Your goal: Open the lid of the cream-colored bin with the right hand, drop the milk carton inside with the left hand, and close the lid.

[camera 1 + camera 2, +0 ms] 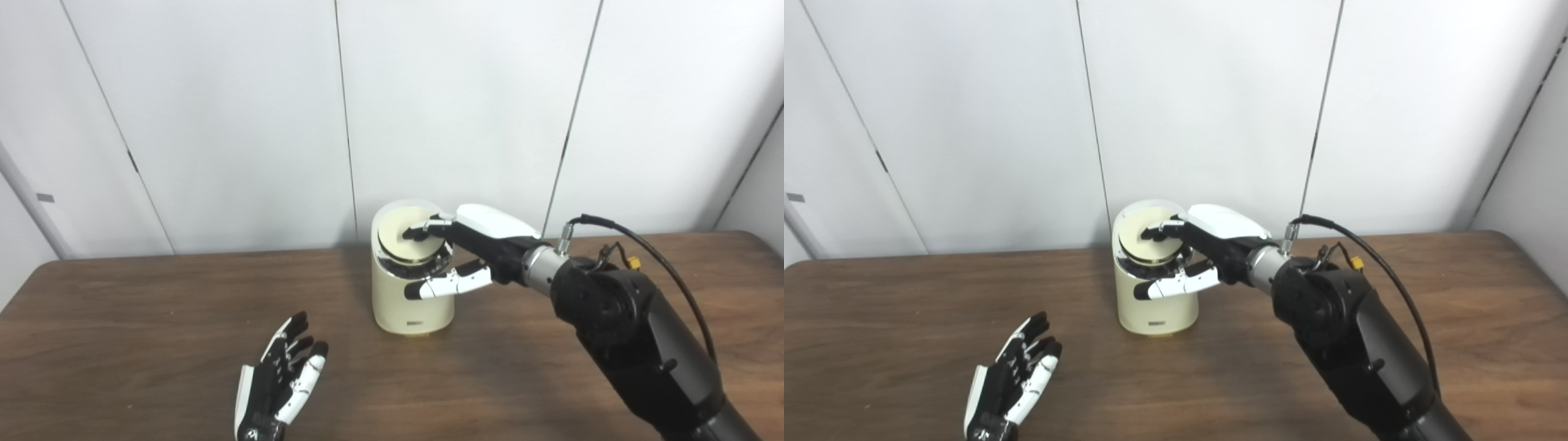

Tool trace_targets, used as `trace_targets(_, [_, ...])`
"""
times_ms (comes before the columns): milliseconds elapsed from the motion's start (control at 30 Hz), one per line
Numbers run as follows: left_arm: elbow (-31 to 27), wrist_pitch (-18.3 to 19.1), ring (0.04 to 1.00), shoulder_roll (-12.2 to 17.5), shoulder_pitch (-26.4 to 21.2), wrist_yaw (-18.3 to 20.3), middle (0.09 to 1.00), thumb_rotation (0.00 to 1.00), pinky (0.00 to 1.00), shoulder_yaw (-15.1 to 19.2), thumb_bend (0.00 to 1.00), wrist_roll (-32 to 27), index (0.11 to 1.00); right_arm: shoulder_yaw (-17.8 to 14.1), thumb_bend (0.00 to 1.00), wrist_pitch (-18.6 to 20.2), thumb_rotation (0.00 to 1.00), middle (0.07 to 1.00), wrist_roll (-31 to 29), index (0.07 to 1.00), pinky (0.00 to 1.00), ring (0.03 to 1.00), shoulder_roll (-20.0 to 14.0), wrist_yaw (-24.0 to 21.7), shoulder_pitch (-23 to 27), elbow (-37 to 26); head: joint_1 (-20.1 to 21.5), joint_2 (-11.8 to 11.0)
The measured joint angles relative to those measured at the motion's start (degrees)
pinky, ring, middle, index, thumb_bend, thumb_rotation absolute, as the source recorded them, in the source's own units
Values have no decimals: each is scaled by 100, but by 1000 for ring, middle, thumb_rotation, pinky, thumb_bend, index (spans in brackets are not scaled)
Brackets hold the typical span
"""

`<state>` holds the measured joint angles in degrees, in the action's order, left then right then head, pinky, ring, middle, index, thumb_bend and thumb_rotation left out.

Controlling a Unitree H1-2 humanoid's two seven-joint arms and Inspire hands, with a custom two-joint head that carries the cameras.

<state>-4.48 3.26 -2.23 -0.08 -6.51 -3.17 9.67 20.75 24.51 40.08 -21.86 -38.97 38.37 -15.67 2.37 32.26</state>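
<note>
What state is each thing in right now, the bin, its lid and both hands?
Cream-colored bin: upright on the table, milk carton not visible.
Lid: tilted in the bin's mouth, not flat shut.
Right hand: fingers resting on the lid, thumb in front of the bin.
Left hand: open, empty, apart from the bin.

A bin [413, 294] is standing on the counter [153, 306]. The right hand [471, 245] is reaching in from its right, fingers [422, 231] resting on the lid [409, 239]. The left hand [278, 383] is held above the counter, nearer and well to the left.
</note>
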Motion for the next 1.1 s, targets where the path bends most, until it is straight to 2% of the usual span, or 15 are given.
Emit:
trace_targets(267, [-75, 75, 828, 0, 24, 1, 888, 507, 713, -15, 556, 21, 900, 10, 562, -42, 733, 842, -1, 866, 899, 996, 2, 61, -110, -21, -17, 70])
trace_targets(500, [-142, 100, 818, 0, 75, 3, 878, 500, 711, -31, 554, 18, 910, 41, 584, -20, 717, 833, -5, 889, 996, 996, 35, 74, -164, -39, -26, 140])
trace_targets(700, [-146, 99, 794, -1, 78, 2, 859, 492, 685, -33, 561, 17, 921, 76, 586, 11, 695, 814, 20, 910, 1000, 985, 36, 65, -163, -87, -44, 176])
trace_targets(867, [-146, 98, 790, -2, 79, 2, 856, 480, 684, -32, 557, 8, 926, 171, 584, 15, 716, 828, 169, 939, 1000, 987, 26, 55, -164, -144, -53, 211])
trace_targets(1100, [-153, 100, 793, -3, 83, 2, 858, 493, 698, -31, 563, -3, 930, 345, 575, -134, 696, 854, 463, 955, 1000, 1000, 14, 88, -195, -165, -53, 264])
